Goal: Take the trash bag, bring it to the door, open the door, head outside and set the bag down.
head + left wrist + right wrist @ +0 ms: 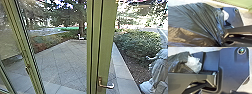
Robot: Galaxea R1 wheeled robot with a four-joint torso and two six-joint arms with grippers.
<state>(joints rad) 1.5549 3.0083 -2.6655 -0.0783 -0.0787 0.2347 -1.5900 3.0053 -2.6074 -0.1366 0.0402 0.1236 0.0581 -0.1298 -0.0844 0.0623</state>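
bag on the left, door hardware ahead

to the left, the black trash bag (pixel 196 20) bunches in tight pleats that run to one point at the left gripper (pixel 221 44). the jaws there look clenched on the gathered plastic, probably so that the load hangs from its neck and the other arm can deal with the door. crumpled pale plastic (pixel 194 63) pokes out by the dark bag in the right wrist view.

ahead, from the left: a slanting green frame (pixel 21 47) with glass, then the paved yard (pixel 62 62), where the bag should end up. whether glass or an open gap lies before it, i cannot tell. next come the upright green posts (pixel 107 37), bearing a lever handle (pixel 107 86) low down, set where an arm could press it. past them is a leafy shrub (pixel 140 46), with a pale grey shape at the far right that i cannot identify.

as for the right gripper, i cannot tell whether its jaws are released or clenched.
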